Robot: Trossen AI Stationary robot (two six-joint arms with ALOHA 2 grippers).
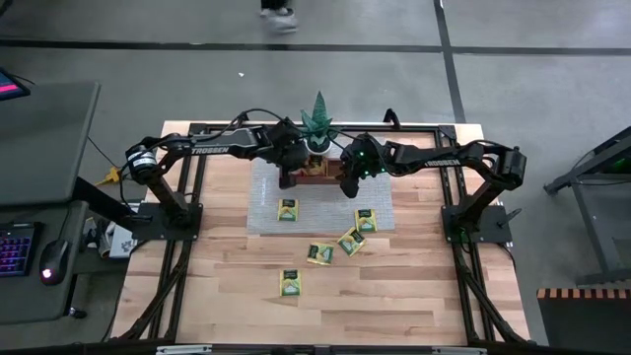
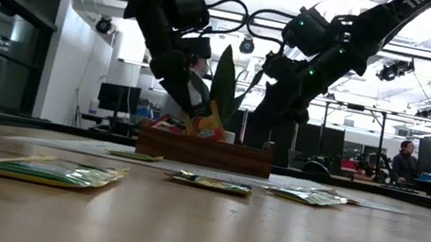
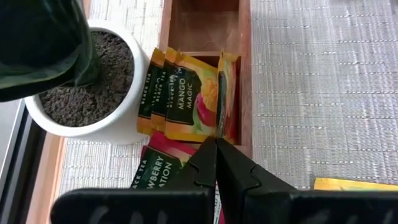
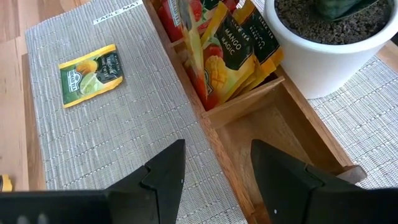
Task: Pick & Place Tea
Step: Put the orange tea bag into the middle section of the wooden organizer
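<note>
So the left gripper (image 3: 216, 144) was pinched right down on the edge of an orange mango tea packet (image 3: 225, 93), holding it in the middle section of the wooden tray (image 3: 245, 74) next to the other orange packets (image 3: 180, 96). The right gripper (image 4: 214, 165) hovered over the tray's empty end with its fingers partly open and nothing in them. A bunch of green packets (image 1: 320, 253) were scattered on the table (image 1: 394, 296), two more (image 4: 91, 73) on the grey mat (image 4: 124, 137), and the potted plant (image 1: 317, 123) sat right behind the tray.
</note>
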